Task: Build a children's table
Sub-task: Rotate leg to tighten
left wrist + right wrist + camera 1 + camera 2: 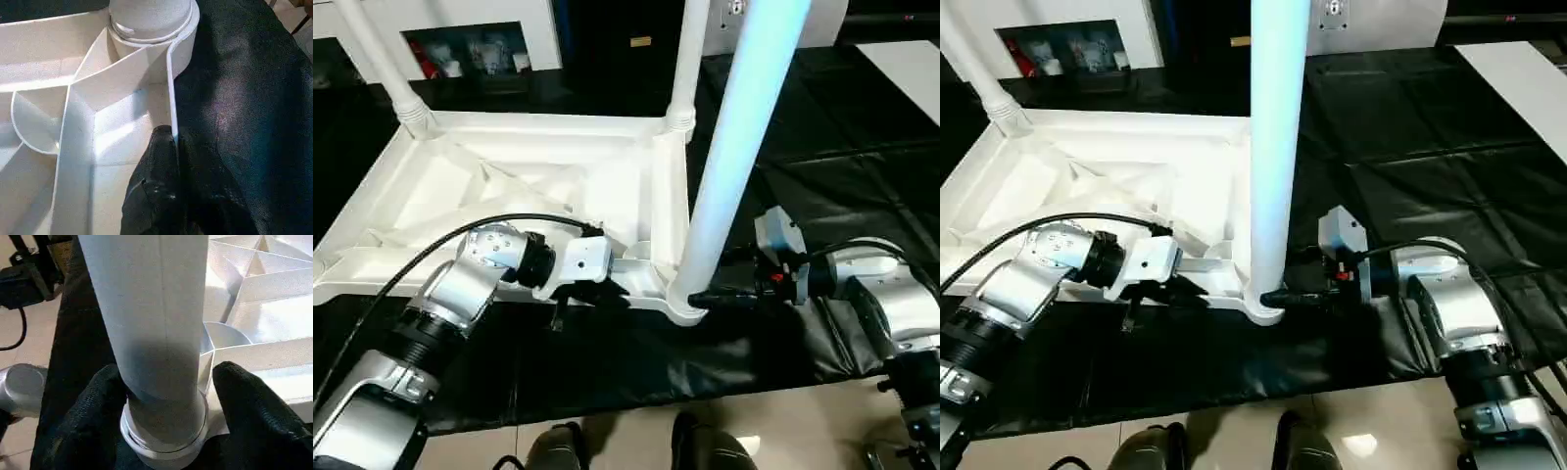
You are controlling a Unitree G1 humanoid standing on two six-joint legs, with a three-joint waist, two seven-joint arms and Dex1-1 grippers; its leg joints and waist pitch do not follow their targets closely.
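The children's table lies upside down on the black sheet, its ribbed white top (509, 196) facing up. Three white legs stand in corner sockets: far left (382, 59), far right (685, 59) and the near right leg (739, 147). My left gripper (582, 294) is shut on the top's near rim (172, 98), one finger (156, 186) inside the rim and the other outside. My right gripper (168, 374) straddles the base of the near right leg (156, 333). One finger (93, 406) lies against the leg, the other (249, 406) a sliver off it.
The black sheet (822, 166) runs on to the right and back. Its front edge meets beige floor (803, 421), where two dark shoes (558, 446) show. A shelf with small items (470, 54) stands behind, and a white board (911, 69) lies far right.
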